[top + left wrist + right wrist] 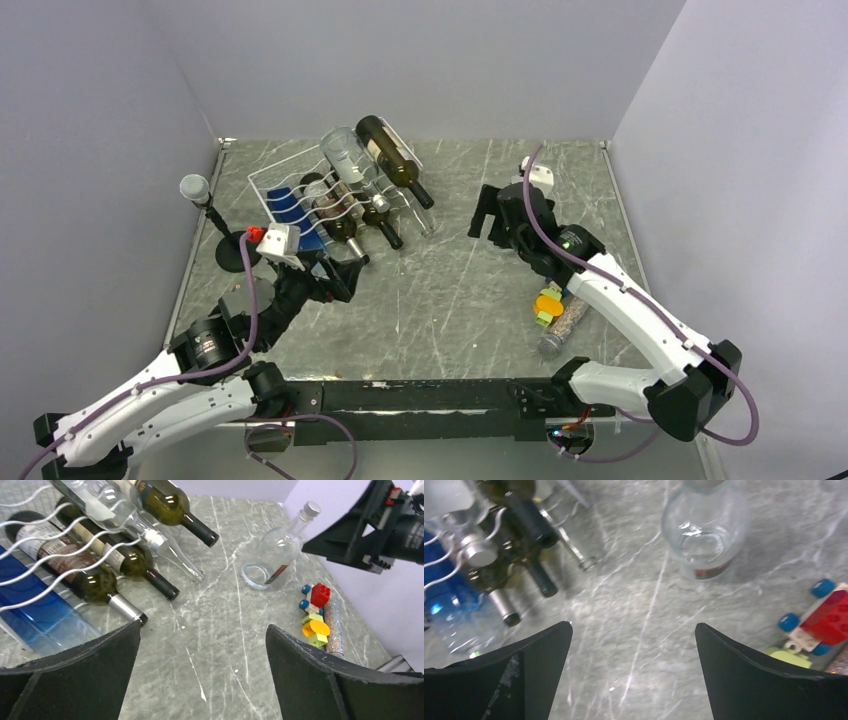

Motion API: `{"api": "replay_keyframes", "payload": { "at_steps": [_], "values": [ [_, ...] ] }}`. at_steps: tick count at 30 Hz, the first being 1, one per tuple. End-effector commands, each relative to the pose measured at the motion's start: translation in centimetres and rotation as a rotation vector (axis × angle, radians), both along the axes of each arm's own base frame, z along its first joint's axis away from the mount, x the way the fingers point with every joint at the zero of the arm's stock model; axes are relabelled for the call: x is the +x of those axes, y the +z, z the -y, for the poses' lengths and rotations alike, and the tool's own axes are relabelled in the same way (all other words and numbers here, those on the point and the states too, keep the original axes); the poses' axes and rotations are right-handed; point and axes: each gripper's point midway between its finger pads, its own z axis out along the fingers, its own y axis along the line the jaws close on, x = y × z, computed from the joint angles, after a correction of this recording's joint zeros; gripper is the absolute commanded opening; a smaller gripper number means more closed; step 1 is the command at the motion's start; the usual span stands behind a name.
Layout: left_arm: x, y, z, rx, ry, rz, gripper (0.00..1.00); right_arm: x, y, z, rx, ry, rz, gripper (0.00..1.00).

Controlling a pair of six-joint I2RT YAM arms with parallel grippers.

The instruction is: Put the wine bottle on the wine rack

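The white wire wine rack stands at the back left and holds several bottles lying on their sides: a green one, a clear one and dark ones lower down. A clear glass wine bottle with a silver cap stands upright on the table to the right of the rack. My right gripper hangs open just above and in front of this bottle, with nothing between its fingers. My left gripper is open over bare table, near the rack's front corner.
A black round-based microphone stand stands left of the rack. A toy of coloured bricks and a glittery tube lie under the right arm. A flat blue bottle lies in the rack's lowest row. Grey walls close in three sides.
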Motion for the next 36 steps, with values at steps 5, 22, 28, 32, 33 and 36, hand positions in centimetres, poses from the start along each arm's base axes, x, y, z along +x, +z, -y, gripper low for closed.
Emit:
{"api": "replay_keyframes", "payload": {
  "at_steps": [5, 22, 28, 32, 33, 36],
  "values": [
    [-0.8, -1.2, 1.9, -0.092, -0.078, -0.047, 0.99, 4.7, -0.4, 5.4, -0.22, -0.123, -0.042, 0.94],
    [-0.2, -4.2, 4.1, -0.103, -0.106, -0.089, 0.99, 10.4, -1.9, 6.1, -0.301, -0.08, -0.011, 0.65],
    [0.0, -5.4, 4.8, -0.082, -0.116, -0.116, 0.99, 11.0, -1.7, 6.6, -0.327, -0.104, 0.025, 0.63],
    [0.0, -6.2, 4.9, -0.066, -0.113, -0.135, 0.99, 11.7, -2.3, 6.4, -0.348, -0.094, 0.012, 0.63],
    [0.0, -6.4, 4.9, -0.066, -0.11, -0.14, 0.99, 11.9, -2.4, 6.5, -0.354, -0.095, 0.005, 0.63],
    [0.0, -6.6, 4.9, -0.073, -0.11, -0.144, 0.99, 12.1, -2.6, 6.4, -0.354, -0.084, -0.017, 0.6]
  ]
}}
